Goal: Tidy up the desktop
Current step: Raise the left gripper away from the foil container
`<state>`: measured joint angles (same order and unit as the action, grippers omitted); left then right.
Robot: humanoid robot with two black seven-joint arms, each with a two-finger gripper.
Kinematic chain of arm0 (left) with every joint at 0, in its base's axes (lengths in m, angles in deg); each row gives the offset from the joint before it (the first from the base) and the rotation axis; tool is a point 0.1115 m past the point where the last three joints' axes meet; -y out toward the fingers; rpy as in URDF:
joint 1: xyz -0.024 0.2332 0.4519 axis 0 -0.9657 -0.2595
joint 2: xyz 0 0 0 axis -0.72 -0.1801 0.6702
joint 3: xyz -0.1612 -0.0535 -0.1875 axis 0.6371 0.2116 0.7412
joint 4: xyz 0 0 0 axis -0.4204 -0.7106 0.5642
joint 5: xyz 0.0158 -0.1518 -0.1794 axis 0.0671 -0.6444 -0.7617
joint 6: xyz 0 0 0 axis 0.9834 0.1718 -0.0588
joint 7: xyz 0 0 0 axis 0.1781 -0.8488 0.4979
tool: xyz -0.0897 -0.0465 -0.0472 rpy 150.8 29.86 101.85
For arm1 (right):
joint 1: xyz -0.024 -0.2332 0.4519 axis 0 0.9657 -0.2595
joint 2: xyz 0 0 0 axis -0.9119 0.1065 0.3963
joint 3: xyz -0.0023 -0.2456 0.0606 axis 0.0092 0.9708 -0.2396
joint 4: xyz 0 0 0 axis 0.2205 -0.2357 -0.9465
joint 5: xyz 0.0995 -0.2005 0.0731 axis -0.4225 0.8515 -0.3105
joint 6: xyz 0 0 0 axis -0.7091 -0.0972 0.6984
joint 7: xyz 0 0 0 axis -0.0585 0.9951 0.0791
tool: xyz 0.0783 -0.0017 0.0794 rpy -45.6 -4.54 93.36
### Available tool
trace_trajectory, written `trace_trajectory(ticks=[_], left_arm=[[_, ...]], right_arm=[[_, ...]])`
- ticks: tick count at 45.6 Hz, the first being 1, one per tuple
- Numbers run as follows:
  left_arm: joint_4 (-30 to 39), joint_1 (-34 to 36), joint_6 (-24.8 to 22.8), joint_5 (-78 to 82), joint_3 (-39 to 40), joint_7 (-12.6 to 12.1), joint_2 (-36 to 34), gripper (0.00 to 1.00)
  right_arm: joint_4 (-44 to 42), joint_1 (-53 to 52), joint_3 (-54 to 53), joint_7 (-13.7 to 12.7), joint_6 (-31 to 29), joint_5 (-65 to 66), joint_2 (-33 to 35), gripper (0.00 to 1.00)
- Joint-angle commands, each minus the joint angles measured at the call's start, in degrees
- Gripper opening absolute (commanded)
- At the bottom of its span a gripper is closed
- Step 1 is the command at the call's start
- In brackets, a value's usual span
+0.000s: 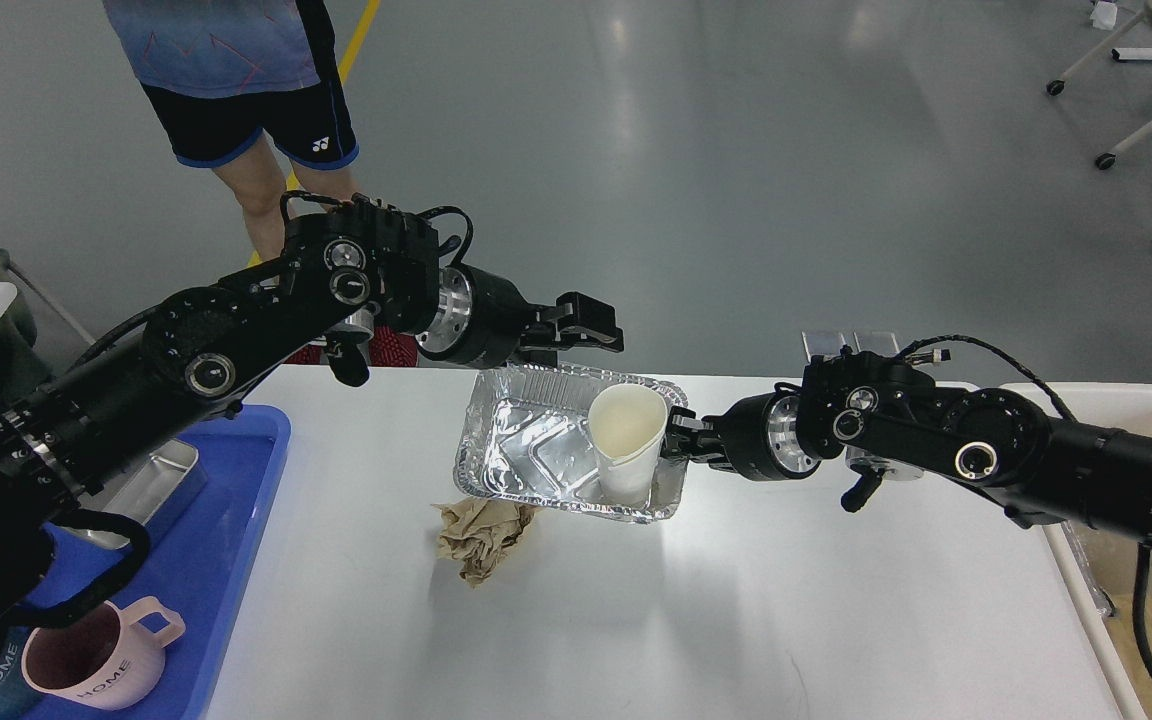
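The white desktop (636,610) fills the lower middle of the head view. A foil tray (526,450) is held up in the air over its far middle with a white paper cup (626,440) standing upright in its right end. My left gripper (591,335) hovers open and empty above the tray's far rim. My right gripper (678,440) is shut on the tray's right rim, just right of the cup. A crumpled brown paper (484,532) lies on the desktop in front of the tray.
A blue plastic tray (226,560) at the left holds a pink mug (96,665) and a metal box (151,490). A beige bin (1106,400) stands at the right edge. A person (246,90) stands beyond the far left corner.
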<state>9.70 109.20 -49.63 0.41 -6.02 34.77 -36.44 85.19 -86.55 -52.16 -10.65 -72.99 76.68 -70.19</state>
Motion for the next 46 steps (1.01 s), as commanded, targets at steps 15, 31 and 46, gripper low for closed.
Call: trace_trajectory(ticks=[15, 31, 46], left_arm=[[18.96, 1.37, -0.71, -5.21, 2.34, 0.08, -23.55, 0.86], [28.65, -1.88, -1.32, -11.80, 2.08, 10.09, -51.95, 0.85], [28.21, -6.02, -1.23, -17.25, 2.34, 18.18, -61.90, 0.86]], right_arm=[[-0.09, 0.18, -0.44, 0.00, 0.10, 0.00, -0.06, 0.00], [-0.18, 0.62, -0.44, 0.00, 0.19, 0.00, -0.15, 0.00], [-0.27, 0.88, -0.44, 0.00, 0.28, 0.00, -0.15, 0.00]])
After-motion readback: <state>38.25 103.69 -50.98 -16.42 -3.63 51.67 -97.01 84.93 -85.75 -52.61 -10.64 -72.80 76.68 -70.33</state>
